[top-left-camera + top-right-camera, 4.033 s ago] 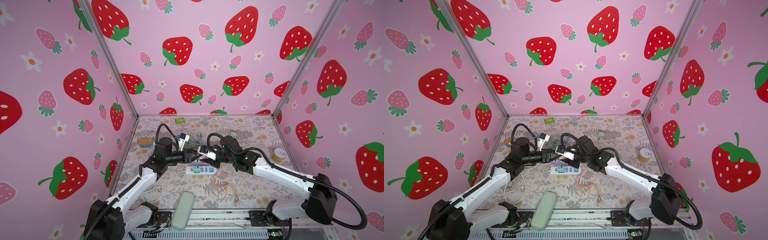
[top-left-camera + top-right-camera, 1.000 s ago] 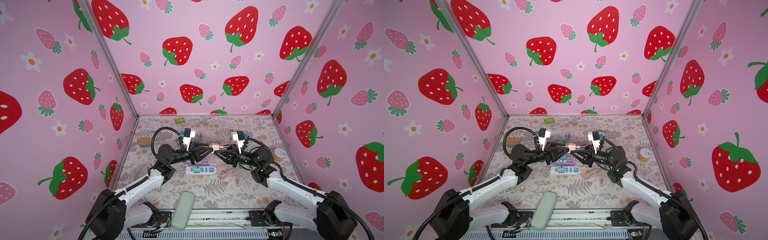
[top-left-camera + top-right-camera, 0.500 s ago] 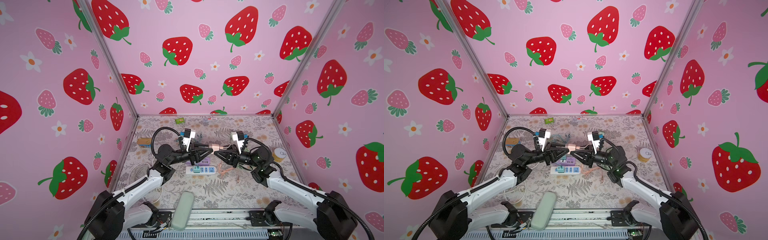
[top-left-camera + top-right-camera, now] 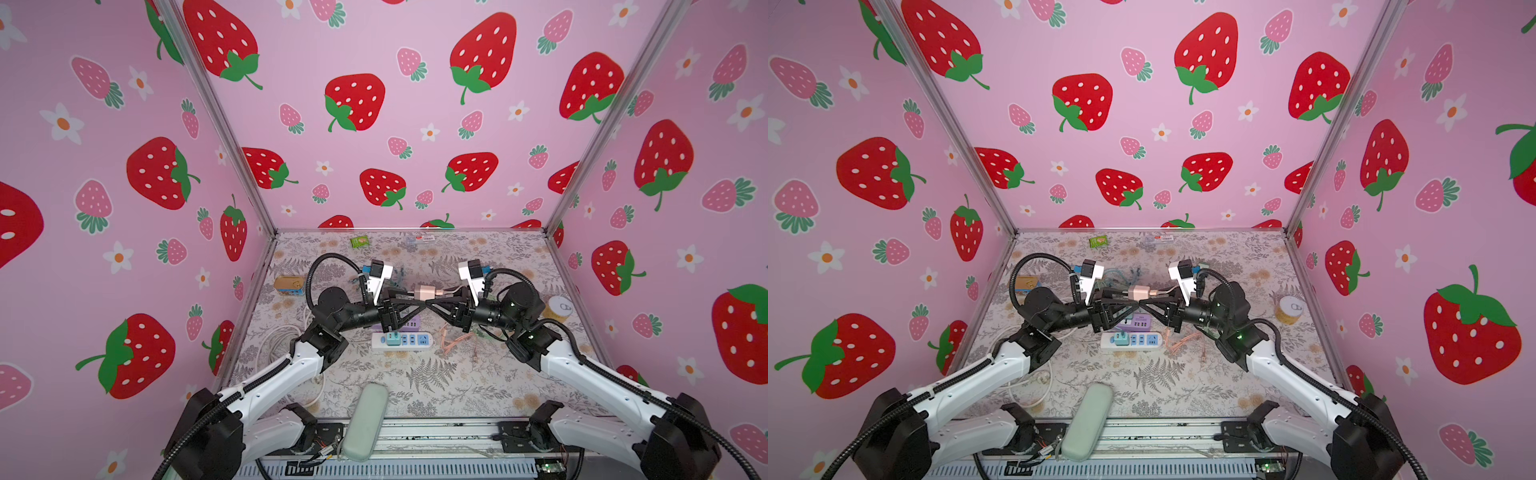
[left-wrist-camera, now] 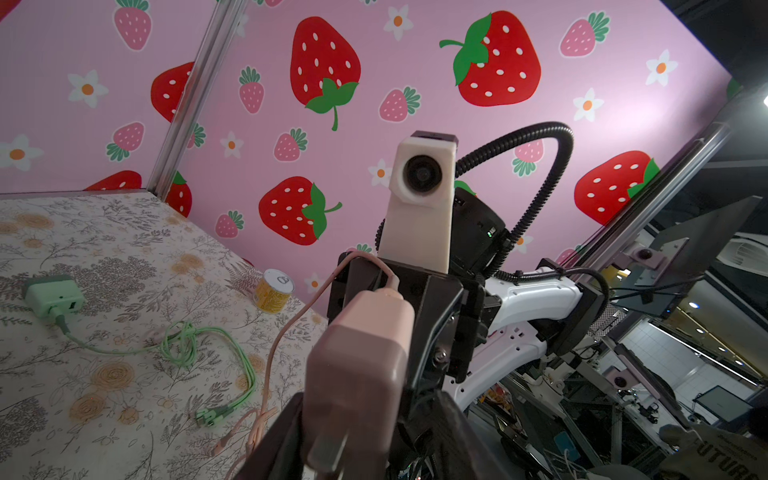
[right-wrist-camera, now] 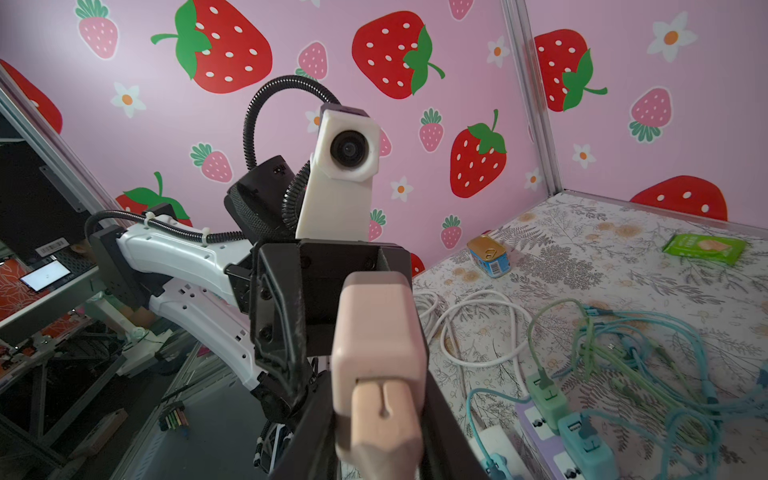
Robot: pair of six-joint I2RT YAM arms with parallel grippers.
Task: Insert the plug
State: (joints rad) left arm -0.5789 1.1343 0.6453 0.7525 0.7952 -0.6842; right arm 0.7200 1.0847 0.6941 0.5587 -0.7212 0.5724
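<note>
Now, in a top view, the left gripper [image 4: 415, 298] surrounds the pink charger [image 4: 423, 292], which is lifted in the air over the white power strip [image 4: 402, 340]. I cannot tell if its jaws pinch. The right gripper [image 4: 436, 298] pinches the cable plug [image 4: 441, 293]. The charger seems light, rigid and smooth, so better grip its flat sides.

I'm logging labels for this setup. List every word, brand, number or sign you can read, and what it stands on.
"FUTUR", cut off at the picture's edge: on the tan cloth in the left wrist view.
Print on the green packet: too blurred to read.
Label on the tin can: too blurred to read.
The red and white label at the back: too small to read.
The barcode sticker: too small to read.
</note>
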